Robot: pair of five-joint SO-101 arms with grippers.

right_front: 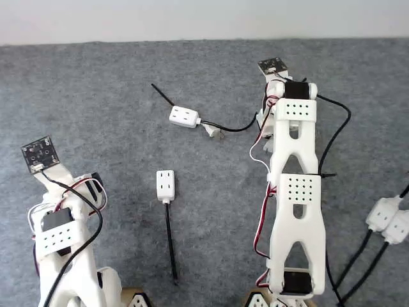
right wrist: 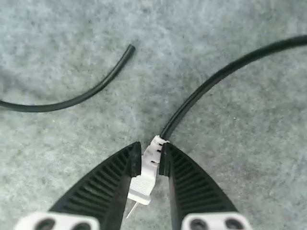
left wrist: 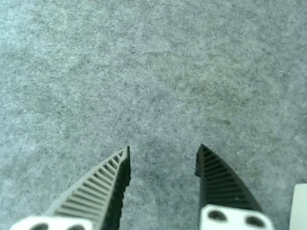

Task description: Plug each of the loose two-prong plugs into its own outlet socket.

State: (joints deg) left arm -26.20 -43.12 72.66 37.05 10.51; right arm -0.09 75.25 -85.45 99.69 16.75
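My right gripper (right wrist: pixel 150 146) is shut on a white two-prong plug (right wrist: pixel 142 188); its prongs point back toward the wrist and its black cable (right wrist: pixel 216 79) runs away over the carpet. In the high view this arm (right_front: pixel 295 185) stretches to the back right, its fingers hidden beneath it. One white outlet socket (right_front: pixel 183 116) lies at the back centre, with a black cable (right_front: pixel 233 128) curving from it toward that arm. A second outlet socket (right_front: pixel 165 184) lies mid-table with its cord trailing forward. My left gripper (left wrist: pixel 164 149) stands open over bare carpet at the front left.
Grey carpet (right_front: pixel 115 102) covers the table. Two white outlet sockets with black cables lie at the right edge. Another black cable with a free end (right wrist: pixel 128 49) lies beyond the held plug. A white edge (left wrist: pixel 300 206) shows beside the left gripper.
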